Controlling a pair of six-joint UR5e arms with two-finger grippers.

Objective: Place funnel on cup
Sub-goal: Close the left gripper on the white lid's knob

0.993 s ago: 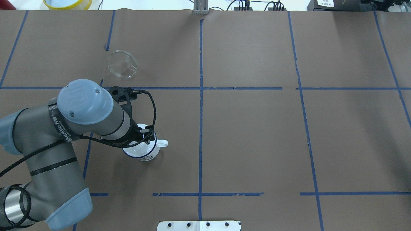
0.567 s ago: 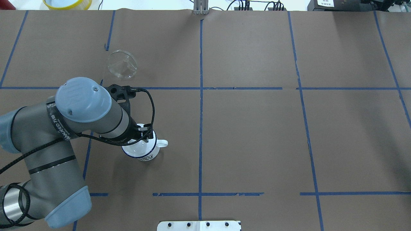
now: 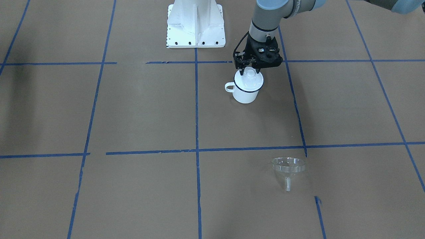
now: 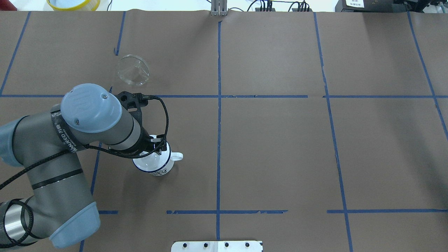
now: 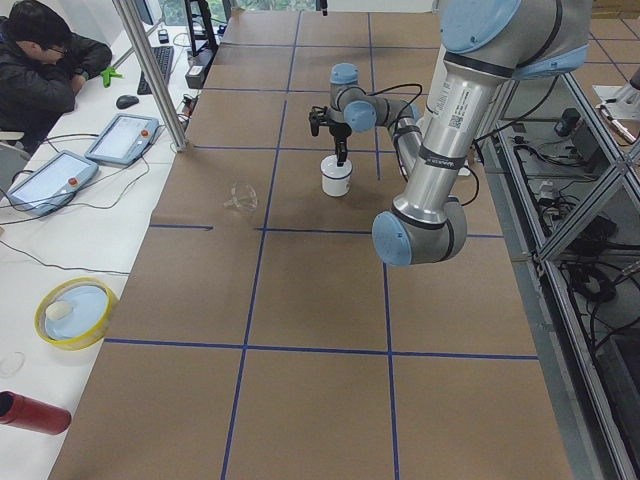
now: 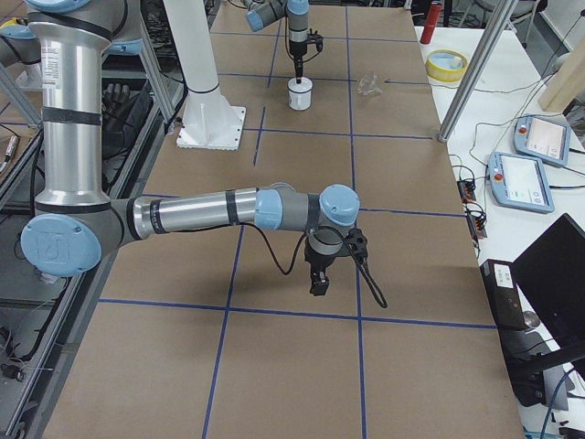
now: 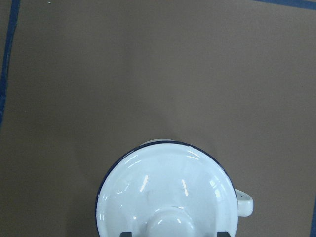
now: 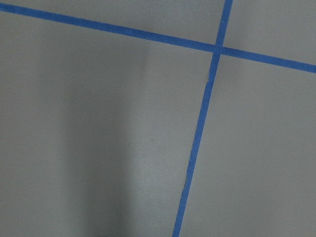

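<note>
The funnel (image 4: pixel 133 70) is lying tipped over on the brown paper of the table (image 4: pixel 280 147), stem pointing away from the robot, just past a blue tape line (image 4: pixel 245 96). It's in the exact same spot as a second ago, and nothing is touching it.

The cup (image 3: pixel 245 91) stands upright well apart from it, closer to the robot, with its handle sticking out toward the middle of the table. It hasn't budged either. There's a white lid (image 7: pixel 165 192) sitting on top, covering the whole mouth.

The left gripper (image 3: pixel 250 70) hangs straight down over the cup. In the left wrist view you can see one of its fingertips (image 7: pixel 126 233) on each side of the knob (image 7: pixel 173 222), with a visible gap on both sides. So it's spread around the knob and not pinching it.

The only real change is in the left arm. Compared to a second ago it has shifted a tiny bit toward the robot's left and away from the base. Since 0.6 s ago it has barely moved at all.

The right gripper (image 6: pixel 318 285) is way off over bare paper, pointing down, well away from both things. Its wrist camera only shows paper and crossing tape, so I can't tell if it's spread or closed.
</note>
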